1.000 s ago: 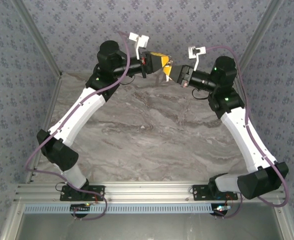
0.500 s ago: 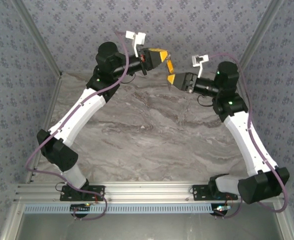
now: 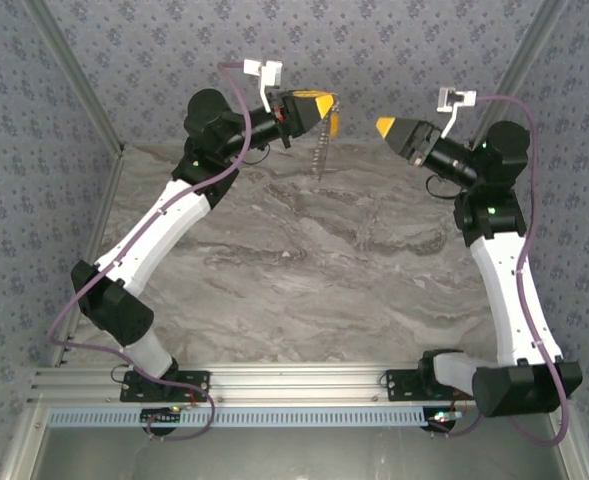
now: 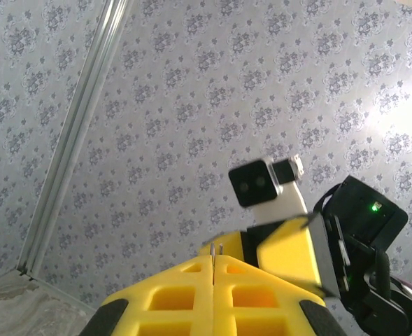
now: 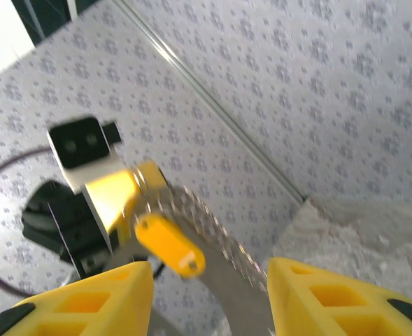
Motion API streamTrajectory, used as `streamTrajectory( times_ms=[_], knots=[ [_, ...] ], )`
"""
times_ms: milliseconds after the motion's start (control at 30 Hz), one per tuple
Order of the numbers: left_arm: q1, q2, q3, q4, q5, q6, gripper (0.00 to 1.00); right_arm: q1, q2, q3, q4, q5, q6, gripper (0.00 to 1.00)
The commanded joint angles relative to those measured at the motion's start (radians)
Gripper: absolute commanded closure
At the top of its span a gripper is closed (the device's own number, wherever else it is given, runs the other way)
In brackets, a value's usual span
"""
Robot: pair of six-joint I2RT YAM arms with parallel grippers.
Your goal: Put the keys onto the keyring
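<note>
Hanging from your left claw (image 3: 323,104), which is pinched tight on it, the keyring (image 3: 320,152) dangles its chain above the marble bench (image 3: 304,260), with the yellow-headed key (image 5: 171,246) just beside the claw's tip. Your right claw (image 3: 385,126) sits apart to the right, jaws parted, gripping nothing.

One key (image 5: 169,245), perhaps one keyring (image 3: 321,150)

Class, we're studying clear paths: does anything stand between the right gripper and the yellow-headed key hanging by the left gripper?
Nothing visible does. The right gripper, fingers open, faces the key, which hangs with the keyring from the shut left gripper; only open air lies between.
</note>
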State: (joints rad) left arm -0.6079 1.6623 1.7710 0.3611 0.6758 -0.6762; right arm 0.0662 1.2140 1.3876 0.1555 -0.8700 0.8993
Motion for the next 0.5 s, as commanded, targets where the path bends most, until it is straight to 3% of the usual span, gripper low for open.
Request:
streamTrajectory(
  times_ms=[0,333,467],
  knots=[
    [0.005,-0.046,-0.003,0.104,-0.016,-0.029,1.00,0.019,0.063,0.079,0.211,0.048,0.142,0.52],
    [0.003,-0.044,0.008,0.101,-0.009,-0.037,1.00,0.176,0.173,0.196,0.205,0.076,0.098,0.56],
    [0.002,-0.047,0.007,0.095,-0.004,-0.034,1.00,0.215,0.192,0.212,0.195,0.080,0.082,0.62]
  ],
)
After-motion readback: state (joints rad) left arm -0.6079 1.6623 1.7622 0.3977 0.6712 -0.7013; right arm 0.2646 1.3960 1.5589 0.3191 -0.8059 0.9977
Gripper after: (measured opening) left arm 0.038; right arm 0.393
